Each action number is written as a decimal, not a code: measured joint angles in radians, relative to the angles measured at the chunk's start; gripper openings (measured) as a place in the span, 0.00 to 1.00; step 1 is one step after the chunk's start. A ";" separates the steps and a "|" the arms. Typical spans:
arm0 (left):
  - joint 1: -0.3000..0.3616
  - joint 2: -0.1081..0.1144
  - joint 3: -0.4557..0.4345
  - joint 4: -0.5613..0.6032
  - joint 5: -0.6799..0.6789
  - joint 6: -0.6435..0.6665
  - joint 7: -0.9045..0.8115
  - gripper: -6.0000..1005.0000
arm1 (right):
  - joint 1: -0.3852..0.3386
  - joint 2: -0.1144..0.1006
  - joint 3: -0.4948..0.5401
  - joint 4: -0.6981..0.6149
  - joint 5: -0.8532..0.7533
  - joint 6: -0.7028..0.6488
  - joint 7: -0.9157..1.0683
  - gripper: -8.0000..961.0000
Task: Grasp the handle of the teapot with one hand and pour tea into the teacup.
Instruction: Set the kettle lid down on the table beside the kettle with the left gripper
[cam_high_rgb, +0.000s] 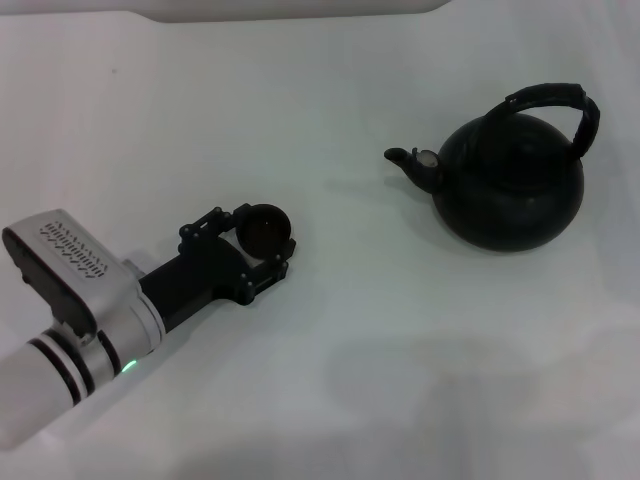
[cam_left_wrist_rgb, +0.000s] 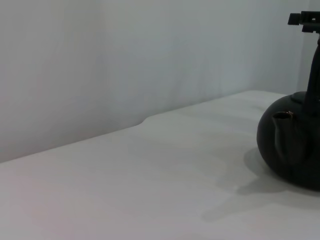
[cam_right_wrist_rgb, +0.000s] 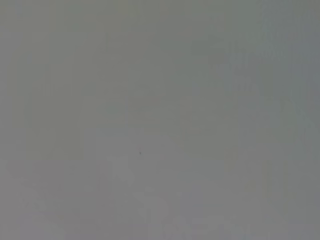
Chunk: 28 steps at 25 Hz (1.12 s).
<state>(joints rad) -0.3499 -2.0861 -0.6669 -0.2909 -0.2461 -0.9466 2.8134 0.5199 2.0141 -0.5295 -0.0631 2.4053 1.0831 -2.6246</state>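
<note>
Left claw (cam_high_rgb: 262, 240) clamped around teacup (cam_high_rgb: 265, 228) on worktop (cam_high_rgb: 380, 330); release it, upright, to the left of the teapot (cam_high_rgb: 510, 185) spout.

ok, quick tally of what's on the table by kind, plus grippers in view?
Teapots: 1, the teapot, upright on the table, its handle free.
Teacups: 1, the teacup, between the fingers of the left gripper.
Grippers in view: 1, the left gripper; right not in view.
Total: 3.
</note>
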 joint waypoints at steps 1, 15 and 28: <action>0.000 0.000 0.000 -0.001 0.000 -0.001 0.000 0.71 | 0.000 0.000 0.000 0.000 0.000 0.000 0.000 0.79; 0.015 0.003 -0.009 -0.021 -0.008 -0.079 0.000 0.83 | -0.007 -0.001 0.002 -0.003 0.000 0.001 0.000 0.78; 0.029 0.008 -0.071 0.012 -0.029 -0.341 -0.041 0.83 | -0.009 -0.004 -0.004 -0.006 0.000 -0.002 0.018 0.79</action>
<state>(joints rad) -0.3210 -2.0785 -0.7380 -0.2794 -0.2746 -1.2877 2.7720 0.5108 2.0100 -0.5338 -0.0694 2.4051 1.0814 -2.6061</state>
